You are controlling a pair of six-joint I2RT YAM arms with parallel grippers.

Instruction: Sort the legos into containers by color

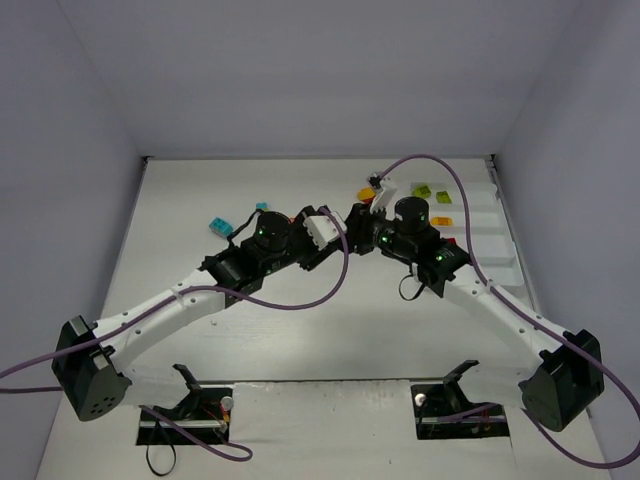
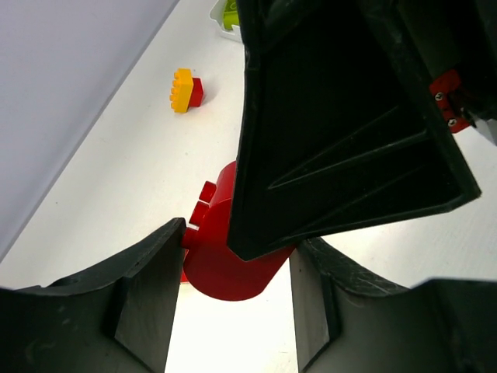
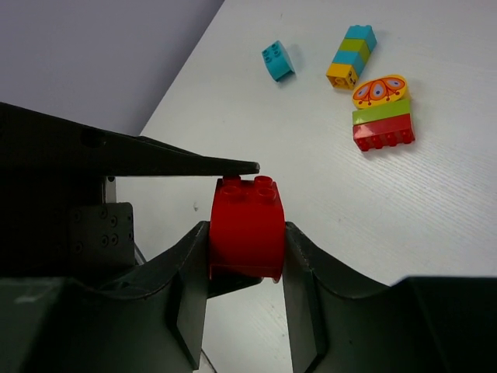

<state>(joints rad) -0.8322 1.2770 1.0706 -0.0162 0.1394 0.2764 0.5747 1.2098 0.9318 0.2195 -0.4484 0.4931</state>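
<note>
Right wrist view: both your right hand and left hand pinch the red brick over the worktop. A handover, it seems; release left, then carry it to the tray.

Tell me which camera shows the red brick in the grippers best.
Right wrist: the red brick shows nearly whole, studs up, between the fingers of the right gripper. Left wrist shows only part of it, the rest behind a black finger. In the top view the arms hide it.
</note>
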